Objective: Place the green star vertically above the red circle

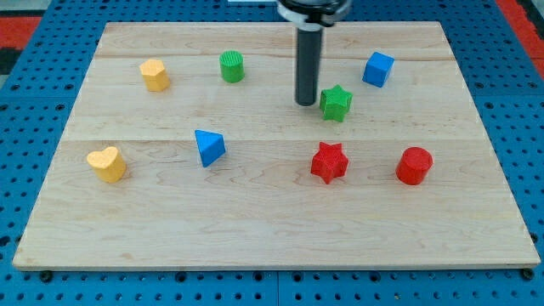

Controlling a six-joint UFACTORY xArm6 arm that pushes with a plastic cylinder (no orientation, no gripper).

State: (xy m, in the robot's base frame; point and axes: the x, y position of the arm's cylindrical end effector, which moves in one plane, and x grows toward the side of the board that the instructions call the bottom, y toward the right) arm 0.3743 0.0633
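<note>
Eight coloured blocks sit on the pale wooden surface [272, 229], all well apart from one another. No pincer is fitted; the arm ends in a dark rod, and my tip [306, 104] stands on the wood just to the view's left of the green star [336, 103], very near it, though actual contact cannot be confirmed. The green star lies right of centre in the upper half. The red circle [414, 166] lies lower and further toward the view's right, so the star is up and to the left of it. A red star [329, 162] sits left of the red circle, below the green star. A blue cube [378, 69] occupies the upper right. A green cylinder [231, 66] and a yellow block [155, 75] sit along the top left. A blue triangle [208, 147] and a yellow heart [107, 164] lie at the left.
</note>
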